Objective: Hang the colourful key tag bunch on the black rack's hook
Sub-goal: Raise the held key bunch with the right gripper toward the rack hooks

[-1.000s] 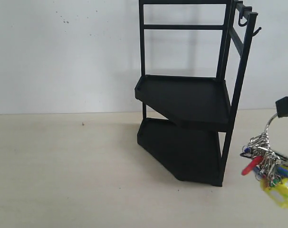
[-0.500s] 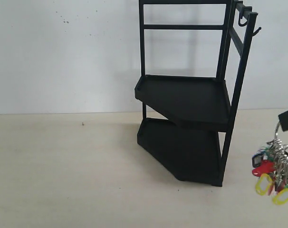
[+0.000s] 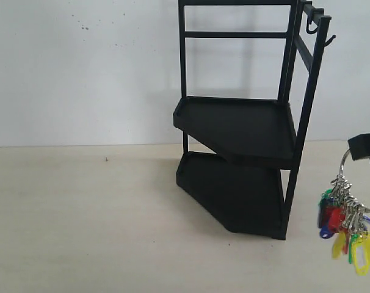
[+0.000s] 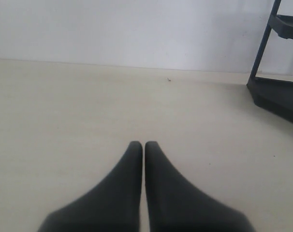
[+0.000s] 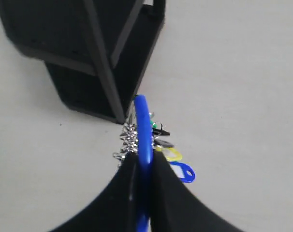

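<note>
The colourful key tag bunch [image 3: 347, 223] hangs at the far right, clear of the table, its red, blue, green and yellow tags dangling below silver rings. My right gripper [image 3: 369, 146] is shut on the bunch's large ring, whose blue sleeve [image 5: 143, 130] runs between the fingertips [image 5: 161, 166]. The black rack [image 3: 246, 128] stands just left of the bunch. The hook [image 3: 331, 40] sticks out from its front corner upright near the top, well above the bunch. My left gripper [image 4: 139, 145] is shut on nothing, low over the table.
A curled J-hook [image 3: 311, 27] hangs on the rack's top side rail. The rack's lower tray [image 4: 277, 94] lies to one side of the left gripper. A white wall [image 3: 81, 67] backs the pale table [image 3: 81, 220].
The bunch dipped and swung right, then rose again and swung back left. The right gripper moved slightly with it. The left gripper's earlier state is not shown.
</note>
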{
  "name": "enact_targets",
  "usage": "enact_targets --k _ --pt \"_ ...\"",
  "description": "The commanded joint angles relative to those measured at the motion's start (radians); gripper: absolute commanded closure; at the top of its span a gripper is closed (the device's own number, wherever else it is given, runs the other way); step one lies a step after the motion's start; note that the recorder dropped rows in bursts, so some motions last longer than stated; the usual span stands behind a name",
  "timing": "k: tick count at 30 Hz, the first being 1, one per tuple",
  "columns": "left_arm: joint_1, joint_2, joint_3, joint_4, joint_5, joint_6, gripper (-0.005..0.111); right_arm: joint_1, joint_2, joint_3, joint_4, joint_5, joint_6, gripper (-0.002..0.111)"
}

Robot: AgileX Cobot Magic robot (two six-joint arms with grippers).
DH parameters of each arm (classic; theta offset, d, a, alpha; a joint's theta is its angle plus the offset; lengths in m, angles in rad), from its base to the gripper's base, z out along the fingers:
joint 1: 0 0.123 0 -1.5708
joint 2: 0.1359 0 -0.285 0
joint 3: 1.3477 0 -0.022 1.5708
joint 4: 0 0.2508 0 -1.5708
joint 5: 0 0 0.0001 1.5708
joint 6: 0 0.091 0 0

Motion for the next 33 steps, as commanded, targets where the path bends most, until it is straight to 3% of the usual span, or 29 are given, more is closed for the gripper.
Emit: enact_targets --k 1,2,5,8,11,14,17,21,23,24,26,27,30,33 --pt "-0.001 -0.002 0.003 0.005 -0.008 0.003 0.102 -0.001 -0.006 -0.01 -0.021 -0.031 -0.073 0.108" --pt "-0.001 -0.002 0.003 0.005 -0.008 0.003 0.102 0.002 -0.006 -0.01 0.015 -0.029 -0.141 0.108" --pt "-0.001 -0.002 0.003 0.005 -0.008 0.003 0.102 -0.008 -0.006 -0.01 -0.025 -0.058 0.084 0.108" --pt "-0.001 -0.002 0.003 0.005 -0.008 0.003 0.102 0.014 -0.004 -0.01 0.081 -0.047 -0.191 0.108" --pt "-0.001 -0.002 0.003 0.005 -0.008 0.003 0.102 -0.019 -0.006 -0.01 -0.024 -0.071 0.063 0.108" --pt "-0.001 -0.002 0.003 0.005 -0.008 0.003 0.102 -0.01 -0.006 -0.011 0.042 -0.052 -0.187 0.108" --pt "-0.001 -0.002 0.003 0.005 -0.008 0.003 0.102 -0.029 -0.008 -0.011 -0.032 -0.089 0.093 0.108" --pt "-0.001 -0.002 0.003 0.005 -0.008 0.003 0.102 -0.018 -0.006 -0.011 0.048 -0.085 -0.151 0.108" --pt "-0.001 -0.002 0.003 0.005 -0.008 0.003 0.102 -0.047 -0.006 -0.011 0.002 -0.092 0.037 0.108" --pt "-0.001 -0.002 0.003 0.005 -0.008 0.003 0.102 -0.054 -0.006 -0.011 -0.002 -0.092 0.027 0.108" --pt "-0.001 -0.002 0.003 0.005 -0.008 0.003 0.102 -0.046 -0.006 -0.011 0.065 -0.079 -0.189 0.108" --pt "-0.001 -0.002 0.003 0.005 -0.008 0.003 0.102 -0.046 -0.006 -0.011 0.099 -0.084 -0.205 0.108" --pt "-0.001 -0.002 0.003 0.005 -0.008 0.003 0.102 -0.076 -0.008 -0.011 0.021 -0.143 0.025 0.108" --pt "-0.001 -0.002 0.003 0.005 -0.008 0.003 0.102 -0.077 -0.006 -0.025 0.016 -0.181 -0.027 0.108"
